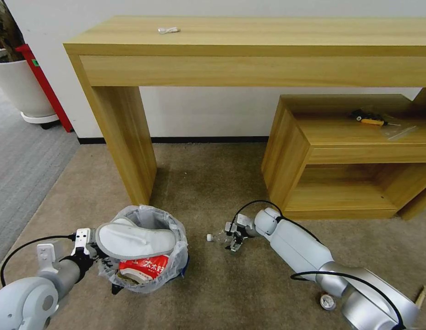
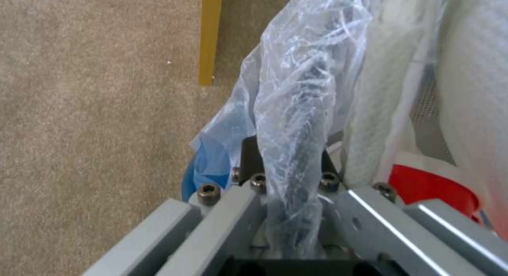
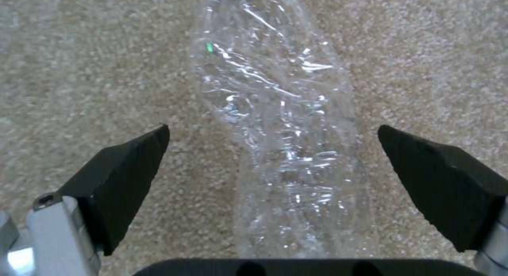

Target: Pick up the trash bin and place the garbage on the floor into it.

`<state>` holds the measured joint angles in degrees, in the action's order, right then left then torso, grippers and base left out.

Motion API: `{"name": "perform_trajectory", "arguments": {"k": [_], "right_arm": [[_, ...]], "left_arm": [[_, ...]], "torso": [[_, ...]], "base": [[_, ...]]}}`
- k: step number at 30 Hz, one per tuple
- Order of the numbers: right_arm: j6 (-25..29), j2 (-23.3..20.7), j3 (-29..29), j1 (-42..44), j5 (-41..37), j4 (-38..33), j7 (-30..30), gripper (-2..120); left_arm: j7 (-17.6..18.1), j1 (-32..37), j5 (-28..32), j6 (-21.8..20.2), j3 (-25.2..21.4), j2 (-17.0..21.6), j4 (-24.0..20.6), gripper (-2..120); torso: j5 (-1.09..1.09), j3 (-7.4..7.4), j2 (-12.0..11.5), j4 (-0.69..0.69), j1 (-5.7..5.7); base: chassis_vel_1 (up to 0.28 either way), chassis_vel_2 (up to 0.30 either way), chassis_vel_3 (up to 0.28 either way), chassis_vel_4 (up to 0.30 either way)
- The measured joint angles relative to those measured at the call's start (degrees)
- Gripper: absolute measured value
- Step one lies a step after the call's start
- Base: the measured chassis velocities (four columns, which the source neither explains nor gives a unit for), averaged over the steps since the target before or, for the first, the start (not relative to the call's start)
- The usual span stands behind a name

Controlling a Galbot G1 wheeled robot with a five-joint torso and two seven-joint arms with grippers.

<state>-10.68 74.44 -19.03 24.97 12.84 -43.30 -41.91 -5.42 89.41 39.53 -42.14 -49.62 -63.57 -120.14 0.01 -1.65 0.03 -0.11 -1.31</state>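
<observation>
left gripper point(image 1: 91, 256): at the bin's left edge, jaws clamped on a bunched strand of the bag; in the left wrist view the plastic runs straight between the 2 metal fingers point(image 2: 370, 224).
trash bin point(image 1: 174, 270): held at the left of the head view, low over the beige carpet; blue where it shows, lined with a crinkly white bag point(image 2: 296, 89).
bin contents: 1 white slipper point(image 1: 137, 240) lies across the mouth, a red wrapper point(image 1: 146, 267) beneath it.
right gripper point(image 1: 235, 239): down at the carpet near the middle of the head view, jaws spread wide, 1 black pad point(image 3: 127, 173) on either side of the bottle, neither touching it.
clear bottle point(image 3: 280, 149): crushed, lying flat on the floor point(image 1: 208, 183) between the open pads, its white cap point(image 1: 209, 237) pointing toward the bin.
other litter: a small round metal-looking item point(image 1: 327, 302) on the carpet beside the right arm; cannot tell what it is.
surroundings: wooden desk point(image 1: 249, 41) and a low wooden shelf point(image 1: 355, 156) stand behind.
</observation>
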Motion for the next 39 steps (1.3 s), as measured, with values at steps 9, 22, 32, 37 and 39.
{"name": "perform_trajectory", "arguments": {"k": [9, 22, 32, 37, 39], "right_arm": [[0.9, 1.6, 0.5, 0.0, -2.5, 3.7, 1.4, 81], [1.5, 1.7, 1.5, 1.0, -3.1, 3.6, 2.3, 31], [0.9, 0.2, 4.5, 4.1, -5.5, -2.0, 5.0, 12], [0.4, -2.2, 9.3, 6.9, -10.2, -10.4, 6.7, 9], [0.3, -2.7, 10.2, 7.5, -11.7, -12.3, 7.4, 9]], "left_arm": [[0.0, -0.3, 0.1, 0.0, 0.2, 0.2, 0.1, 0], [-0.1, 0.1, 0.3, 0.0, -0.1, 0.7, -0.4, 0], [-0.1, 0.4, 0.4, 0.0, -0.2, 0.8, -1.2, 0], [-0.1, 0.7, 0.5, 0.0, -0.2, 0.8, -1.3, 0], [-0.2, 0.7, 0.5, 0.0, -0.2, 0.8, -1.2, 0]], "torso": [[0.0, 0.0, 0.0, 0.0, 0.0], [0.0, 0.0, 0.0, 0.0, 0.0], [0.02, 0.0, 0.0, 0.0, 0.0], [0.0, 0.0, 0.0, 0.0, 0.0], [0.01, 0.0, 0.0, -0.01, 0.0]], "base": [[0.0, 0.0, 0.0, 0.0], [0.0, 0.0, 0.0, 0.0], [0.0, 0.0, 0.0, 0.0], [0.0, 0.0, 0.0, 0.0], [0.0, 0.0, 0.0, 0.0]]}}
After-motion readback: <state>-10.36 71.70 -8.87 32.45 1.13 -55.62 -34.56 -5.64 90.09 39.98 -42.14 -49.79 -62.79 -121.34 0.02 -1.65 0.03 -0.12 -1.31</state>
